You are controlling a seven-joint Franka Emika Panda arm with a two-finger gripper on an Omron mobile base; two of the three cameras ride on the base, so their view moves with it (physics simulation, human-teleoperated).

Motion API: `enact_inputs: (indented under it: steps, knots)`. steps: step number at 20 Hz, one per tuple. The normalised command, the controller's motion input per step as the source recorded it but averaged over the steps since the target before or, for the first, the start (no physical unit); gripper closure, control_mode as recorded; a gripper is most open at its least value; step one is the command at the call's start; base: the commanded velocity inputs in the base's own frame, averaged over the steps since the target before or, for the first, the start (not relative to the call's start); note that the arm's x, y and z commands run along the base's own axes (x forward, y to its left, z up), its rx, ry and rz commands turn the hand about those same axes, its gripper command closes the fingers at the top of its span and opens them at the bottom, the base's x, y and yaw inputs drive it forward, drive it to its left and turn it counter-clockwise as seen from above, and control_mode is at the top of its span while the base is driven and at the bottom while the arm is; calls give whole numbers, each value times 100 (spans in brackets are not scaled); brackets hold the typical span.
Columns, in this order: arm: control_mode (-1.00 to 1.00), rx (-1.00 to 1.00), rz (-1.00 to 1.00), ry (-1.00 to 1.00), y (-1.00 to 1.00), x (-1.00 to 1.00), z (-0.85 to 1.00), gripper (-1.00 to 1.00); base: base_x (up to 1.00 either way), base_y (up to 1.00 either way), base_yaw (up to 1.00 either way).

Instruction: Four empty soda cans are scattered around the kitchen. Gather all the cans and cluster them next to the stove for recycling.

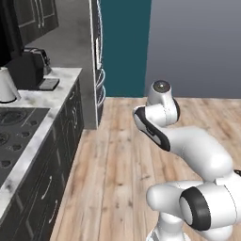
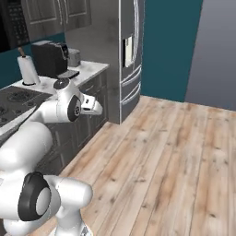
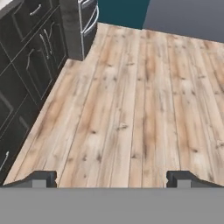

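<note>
Floor (image 3: pixel 131 100): light wood planks w/ knots, running toward far wall. Teal wall (image 2: pixel 170 46) at 12 o'clock, grey wall (image 1: pixel 197 47) at 1–2 o'clock beside it. Stainless fridge (image 2: pixel 131 55) at 11 o'clock, curved handles, small paper on door. Marble counter (image 1: pixel 42 113) along 9–10 o'clock, dark cabinets (image 3: pixel 30 65) w/ silver handles below, dark upper cabinets (image 2: pixel 55 14) above. On counter: black coffee machine (image 2: pixel 51 59), paper towel roll (image 2: pixel 27 69) next to it. Light even, no hard shadows.
</note>
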Motion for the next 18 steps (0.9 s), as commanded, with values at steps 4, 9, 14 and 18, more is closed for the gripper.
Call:
enact_inputs:
  steps: [4, 9, 14, 18]
  knots:
    - [100, 0, 0, 0, 0, 0, 0, -100, 0, -46, -36]
    - [100, 0, 0, 0, 0, 0, 0, -100, 0, -48, -35]
    - [100, 0, 0, 0, 0, 0, 0, -100, 0, -49, -34]
    - [100, 0, 0, 0, 0, 0, 0, -100, 0, -49, -34]
